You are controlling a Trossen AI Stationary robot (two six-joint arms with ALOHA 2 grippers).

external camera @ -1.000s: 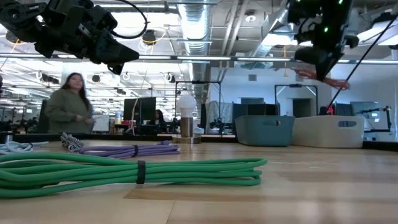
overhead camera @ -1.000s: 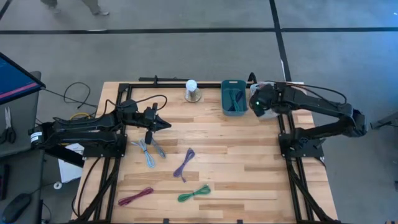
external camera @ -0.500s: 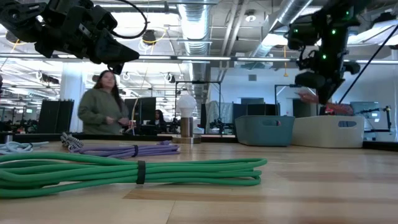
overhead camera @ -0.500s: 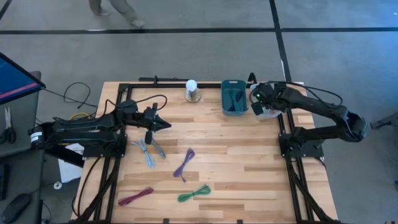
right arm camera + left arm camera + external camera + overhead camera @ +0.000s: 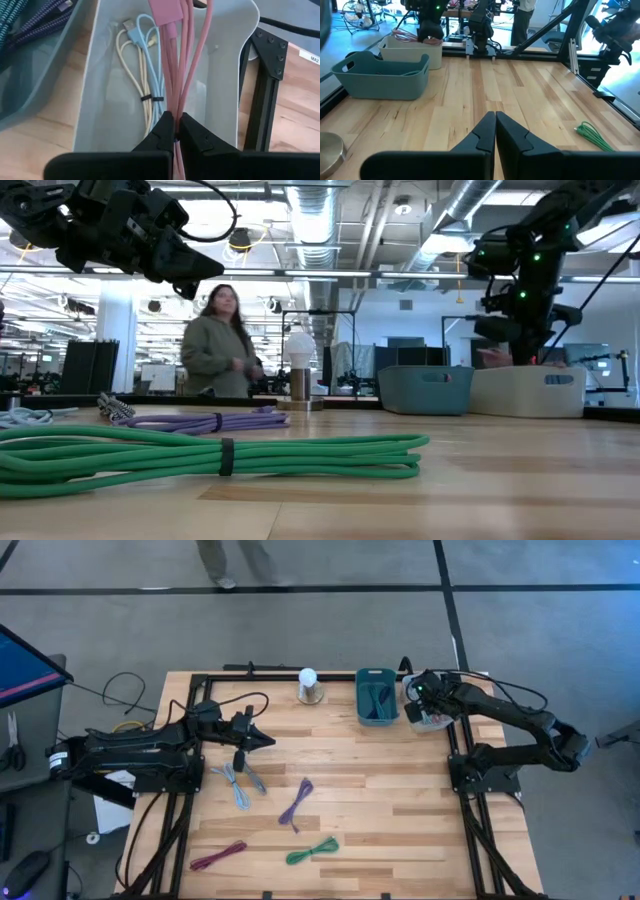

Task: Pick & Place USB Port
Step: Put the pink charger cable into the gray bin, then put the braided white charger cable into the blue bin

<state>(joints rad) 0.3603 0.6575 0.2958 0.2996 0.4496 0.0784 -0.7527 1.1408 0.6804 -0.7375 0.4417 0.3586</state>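
right gripper [image 5: 175, 131]: upper right of the high view, over the white bin [image 5: 222, 90]; fingers pinched tight on the pink cable [image 5: 176, 60]
pink cable: several strands hang from the fingers down into the white bin, pink connector end at the far side of the bin
white bin: at the table's far right edge, just beside the teal bin [image 5: 376, 695]; also holds a coiled cream and light-blue cable [image 5: 145, 80] with a dark tie
teal bin: upper centre of the high view, cables inside
left gripper [image 5: 495, 131]: left of centre in the high view, raised above the table [image 5: 400, 800]; fingers closed together, nothing between them
grey-blue cable [image 5: 236, 782]: on the table just below the left gripper in the high view
purple cable [image 5: 296, 802]: centre of the high view
green cable [image 5: 312, 852]: lower centre of the high view, nearest in the low view
magenta cable [image 5: 218, 856]: lower left of the high view
lamp [image 5: 309, 686]: white, top edge of the table, left of the teal bin
person [image 5: 222, 342]: in the room behind the table, left of centre in the low view
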